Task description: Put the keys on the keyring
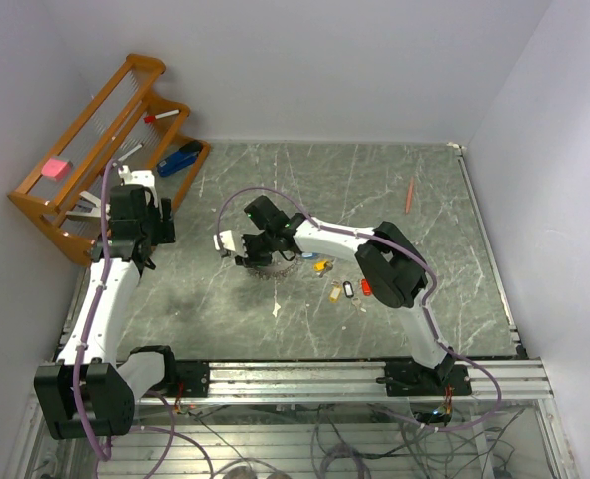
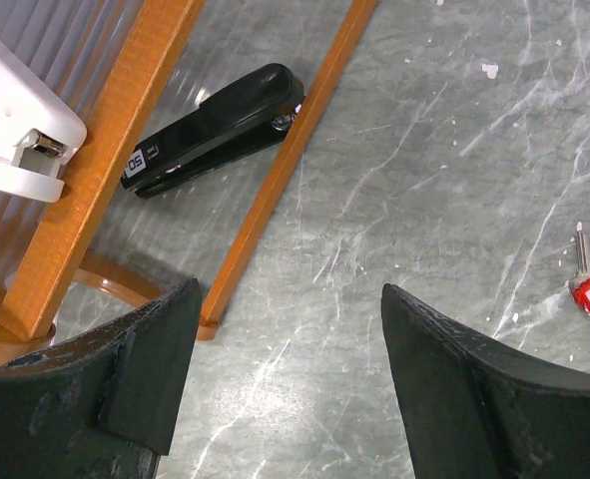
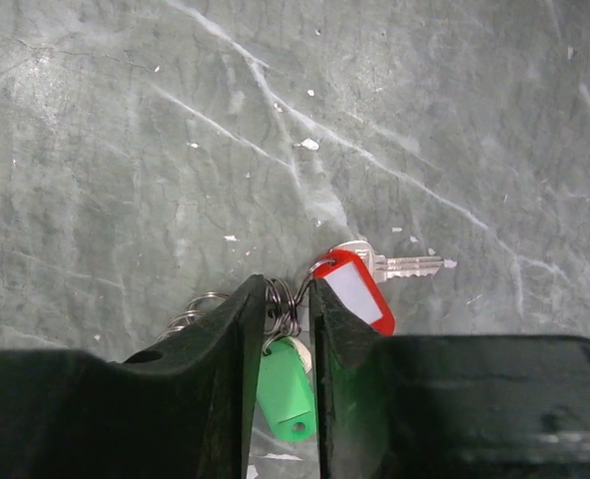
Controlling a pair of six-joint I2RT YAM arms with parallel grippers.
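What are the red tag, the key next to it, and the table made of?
The red tag looks like shiny plastic: smooth, bright colour, with a white label window. The key looks like silvery metal, pale and glinting. The wire rings look metal too, thin and grey. The table looks like grey-green marble with white veins, though it could be a printed surface.

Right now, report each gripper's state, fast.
Left gripper: open, holding nothing.
Right gripper: part open over the metal rings of the red-tagged key and green tag.
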